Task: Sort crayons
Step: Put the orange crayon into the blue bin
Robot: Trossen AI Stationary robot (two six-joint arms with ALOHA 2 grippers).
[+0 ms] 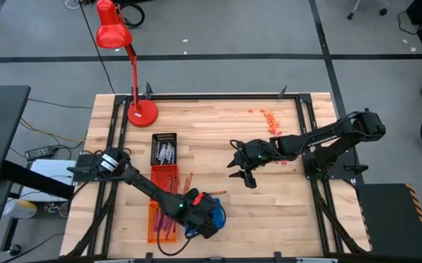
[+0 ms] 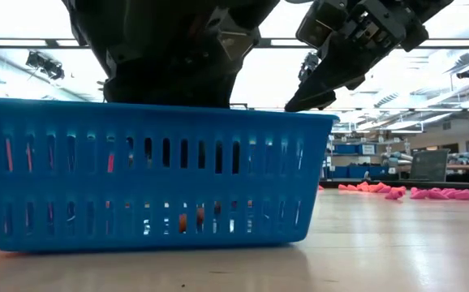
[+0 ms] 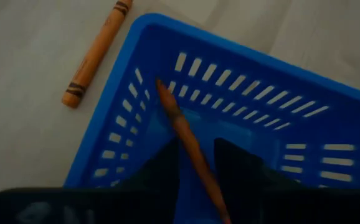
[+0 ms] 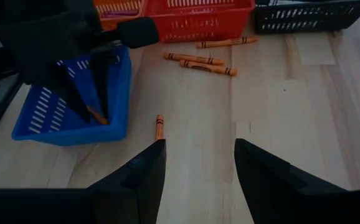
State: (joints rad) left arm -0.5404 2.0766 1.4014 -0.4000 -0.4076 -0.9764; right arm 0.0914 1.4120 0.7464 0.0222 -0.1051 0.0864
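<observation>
Wooden table point(image 1: 218, 139), overhead: left gripper point(image 3: 195, 165) inside blue basket point(image 1: 209, 217) at 6 o'clock, fingers around an orange-brown crayon point(image 3: 189, 146), grip uncertain. Right gripper point(image 4: 195, 165), centre, open, empty. Loose crayons point(image 4: 198, 60) beside the red basket point(image 1: 164, 177).

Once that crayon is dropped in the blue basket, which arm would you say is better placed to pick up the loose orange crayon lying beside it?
Probably the right. The right gripper hangs open, empty, with the loose crayon just ahead of it. The left gripper is inside the blue basket with another crayon between its fingers.
</observation>
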